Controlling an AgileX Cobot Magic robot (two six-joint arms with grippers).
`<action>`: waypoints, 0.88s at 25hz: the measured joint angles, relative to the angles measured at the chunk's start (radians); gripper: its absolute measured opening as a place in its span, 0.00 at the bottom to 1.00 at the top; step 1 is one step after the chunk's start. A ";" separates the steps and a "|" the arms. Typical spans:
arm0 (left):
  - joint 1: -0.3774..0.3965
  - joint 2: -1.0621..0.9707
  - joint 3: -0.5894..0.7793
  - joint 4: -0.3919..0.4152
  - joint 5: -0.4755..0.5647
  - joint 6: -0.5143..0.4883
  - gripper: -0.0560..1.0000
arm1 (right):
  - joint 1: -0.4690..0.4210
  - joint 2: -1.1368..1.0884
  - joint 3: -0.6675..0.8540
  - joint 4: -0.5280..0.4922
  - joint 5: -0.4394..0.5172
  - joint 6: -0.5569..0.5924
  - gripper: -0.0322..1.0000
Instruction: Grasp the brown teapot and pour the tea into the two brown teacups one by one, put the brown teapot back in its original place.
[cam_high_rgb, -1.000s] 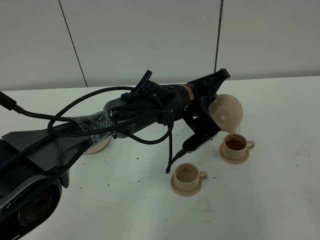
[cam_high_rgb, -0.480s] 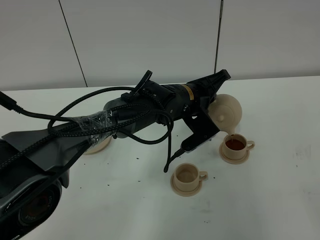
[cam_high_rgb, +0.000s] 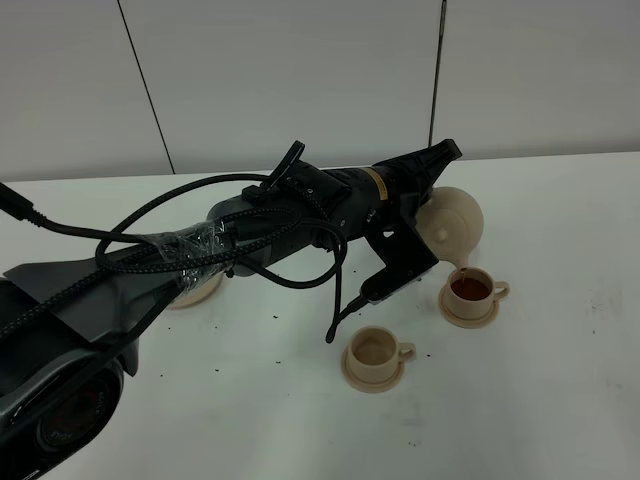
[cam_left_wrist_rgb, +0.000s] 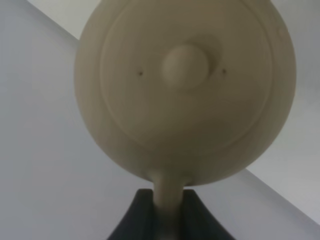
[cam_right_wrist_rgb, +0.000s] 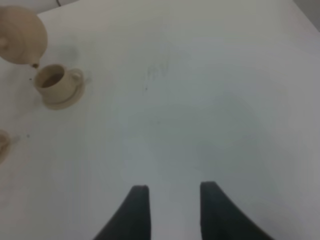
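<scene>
My left gripper reaches across to the right and is shut on the loop handle of the brown teapot. The teapot is tipped, spout down, just above the right teacup, which holds dark tea and stands on its saucer. The second teacup stands on its saucer nearer the front and looks empty. The left wrist view shows the teapot's lid and the handle between the fingers. The wide saucer lies partly hidden under the left arm. My right gripper is open and empty; its view shows the teapot and the filled cup.
The left arm and its cables stretch over the middle of the white table. Small dark specks lie on the table around the cups. A grey panelled wall stands behind the table.
Almost nothing has changed: the teapot stays tipped over the right cup, and the left arm's lower part and hanging cable have shifted very slightly left.
</scene>
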 joint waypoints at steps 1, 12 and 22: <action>0.000 0.000 0.000 0.002 0.000 0.000 0.21 | 0.000 0.000 0.000 0.000 0.000 0.000 0.26; 0.000 0.000 0.000 0.005 -0.007 0.001 0.21 | 0.000 0.000 0.000 0.000 0.000 0.000 0.26; 0.000 0.000 0.000 0.004 -0.007 0.001 0.21 | 0.000 0.000 0.000 0.000 0.000 0.000 0.26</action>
